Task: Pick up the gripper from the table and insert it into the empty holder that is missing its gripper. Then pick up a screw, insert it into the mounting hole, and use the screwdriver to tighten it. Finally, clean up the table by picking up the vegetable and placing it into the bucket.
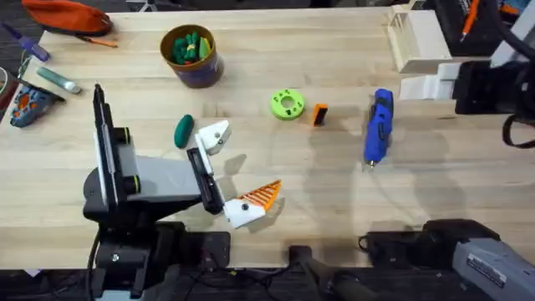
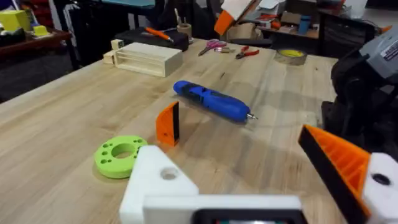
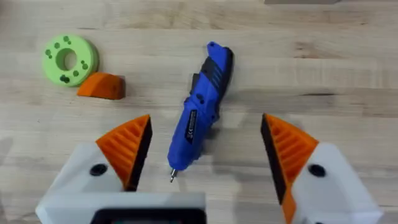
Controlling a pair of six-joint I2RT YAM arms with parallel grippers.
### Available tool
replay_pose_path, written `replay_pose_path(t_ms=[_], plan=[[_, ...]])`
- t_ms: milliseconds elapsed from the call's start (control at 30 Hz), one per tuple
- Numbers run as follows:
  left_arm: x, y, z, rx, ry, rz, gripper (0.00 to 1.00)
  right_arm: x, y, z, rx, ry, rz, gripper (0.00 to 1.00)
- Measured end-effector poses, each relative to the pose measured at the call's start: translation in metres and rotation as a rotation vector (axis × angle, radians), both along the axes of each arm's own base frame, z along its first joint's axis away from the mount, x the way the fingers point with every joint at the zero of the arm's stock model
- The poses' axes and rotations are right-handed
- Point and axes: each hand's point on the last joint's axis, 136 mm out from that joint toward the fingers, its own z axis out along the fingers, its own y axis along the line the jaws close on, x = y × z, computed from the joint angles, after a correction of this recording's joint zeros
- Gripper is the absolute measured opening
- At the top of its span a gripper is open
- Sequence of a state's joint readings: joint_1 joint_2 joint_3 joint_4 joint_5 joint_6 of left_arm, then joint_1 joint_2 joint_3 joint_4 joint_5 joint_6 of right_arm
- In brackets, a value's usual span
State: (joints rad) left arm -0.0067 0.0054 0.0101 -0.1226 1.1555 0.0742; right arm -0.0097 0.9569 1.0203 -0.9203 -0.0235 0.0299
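The small orange gripper (image 1: 319, 114) (image 2: 168, 123) (image 3: 102, 86) lies on the table beside a green disc. My left gripper (image 1: 245, 163) (image 2: 230, 149) is held open above the table. One of its fingers is the bare white empty holder (image 1: 213, 138) (image 2: 158, 180), with its mounting hole showing; the other carries an orange tip. The dark green vegetable (image 1: 184, 131) lies just beside the holder. The blue screwdriver (image 1: 378, 125) (image 2: 211, 101) (image 3: 202, 99) lies right of the orange piece, under my open right gripper (image 3: 205, 124), which hovers above it. The bucket (image 1: 201, 75) stands at the back, left of centre. Any screw is hidden.
A bright green disc with holes (image 1: 287, 104) (image 2: 119, 155) (image 3: 68, 59) lies mid-table. A wooden box (image 1: 418, 38) (image 2: 146, 59) sits at the back right near the right arm's dark body (image 1: 489, 84). An orange pouch (image 1: 67, 15) and small tools (image 1: 33, 96) lie far left.
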Motion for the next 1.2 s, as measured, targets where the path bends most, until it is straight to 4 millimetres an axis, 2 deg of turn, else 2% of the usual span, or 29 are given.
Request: replay_pose_path(t_ms=[867, 1200], plan=[[0.0000, 0.0000, 0.0000, 0.000, 0.000, 0.000, 0.986, 0.0000, 0.0000, 0.0000, 0.000, 0.000, 0.000, 0.994], [0.0000, 0.0000, 0.0000, 0.000, 0.000, 0.000, 0.986, 0.0002, 0.0007, -0.0005, 0.055, 0.008, -0.075, 0.993]])
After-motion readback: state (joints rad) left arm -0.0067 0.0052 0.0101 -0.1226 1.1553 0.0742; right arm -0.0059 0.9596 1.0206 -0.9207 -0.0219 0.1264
